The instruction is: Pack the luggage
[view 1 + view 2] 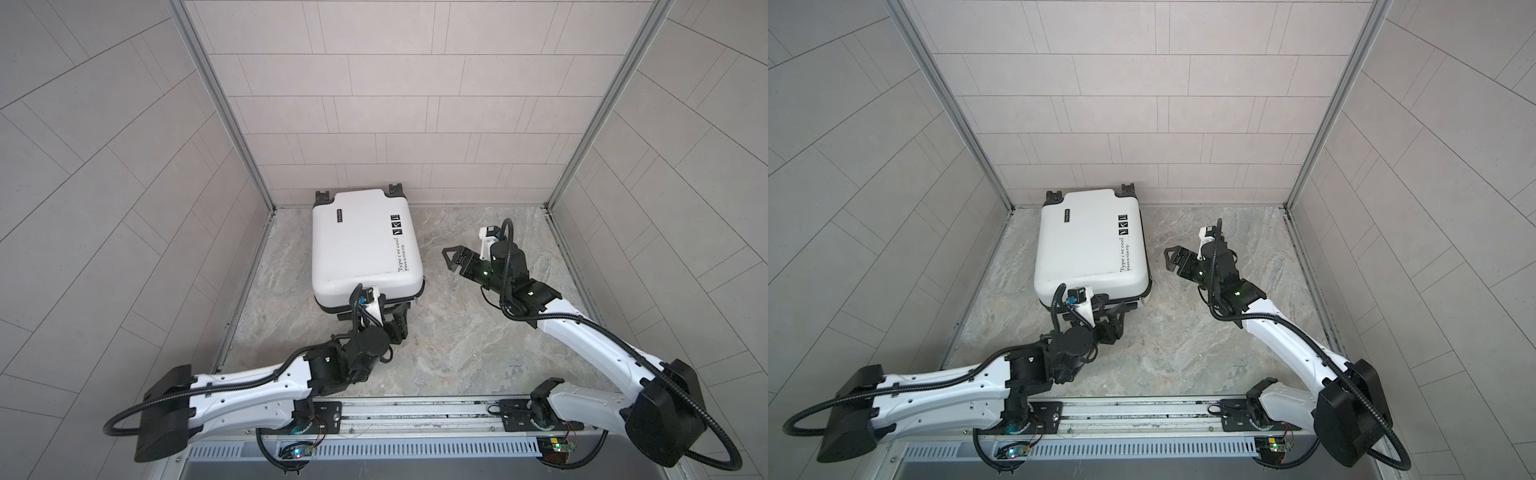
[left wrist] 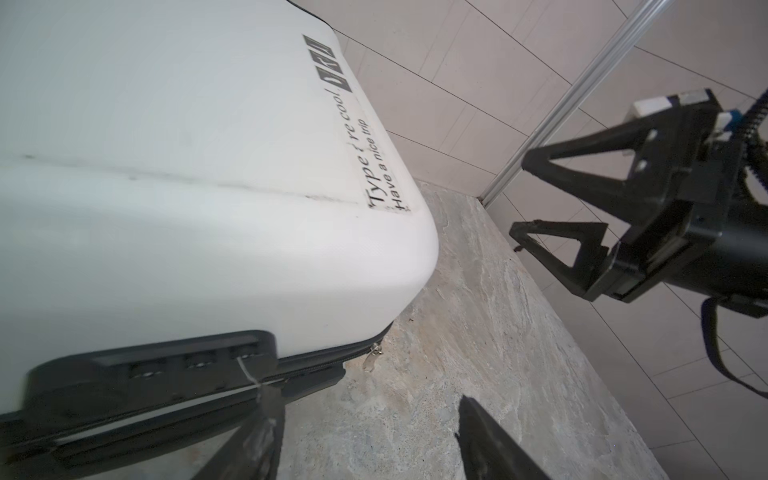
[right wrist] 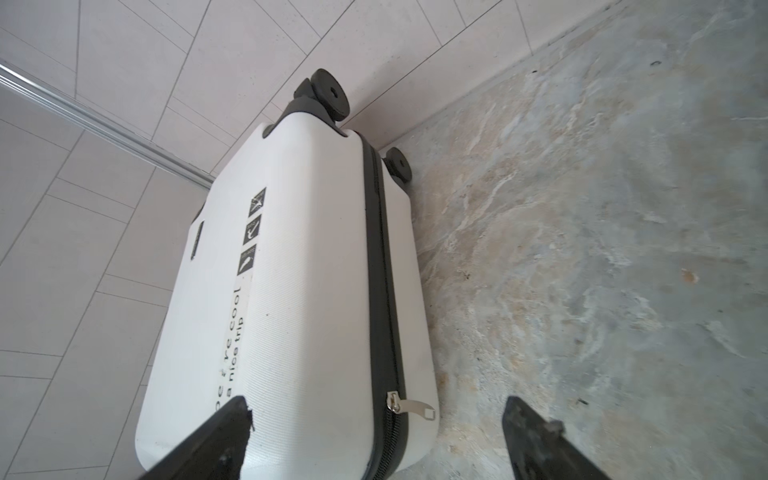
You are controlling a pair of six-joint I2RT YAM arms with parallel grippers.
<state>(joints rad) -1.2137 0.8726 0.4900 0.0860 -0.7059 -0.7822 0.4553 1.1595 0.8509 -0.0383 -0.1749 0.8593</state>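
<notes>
Lying flat on its broad side, the luggage (image 1: pixel 361 245) (image 1: pixel 1088 245) sits closed at the far left of the surface, its wheels (image 3: pixel 328 93) at the far end against the far wall and its handle (image 2: pixel 149 365) at the near end. The zipper pull (image 3: pixel 409 405) hangs at the near right corner.

The left gripper (image 2: pixel 365 401) is at the near end, jaws apart and holding nothing; one finger (image 2: pixel 253 436) sits just beside the handle, but contact cannot be judged.

The right gripper (image 1: pixel 451 259) (image 1: pixel 1169 257) hangs to the right of the luggage, pointing at its right side, jaws spread wide and empty, clear of the shell.

The surface (image 1: pixel 457 340) is grey veined stone. Pale tiled walls (image 1: pixel 374 104) close it in on the left, far and right sides, with aluminium posts (image 1: pixel 224 108) in the far corners. The arm bases are mounted on a metal rail (image 1: pixel 415 411) along the near edge.
</notes>
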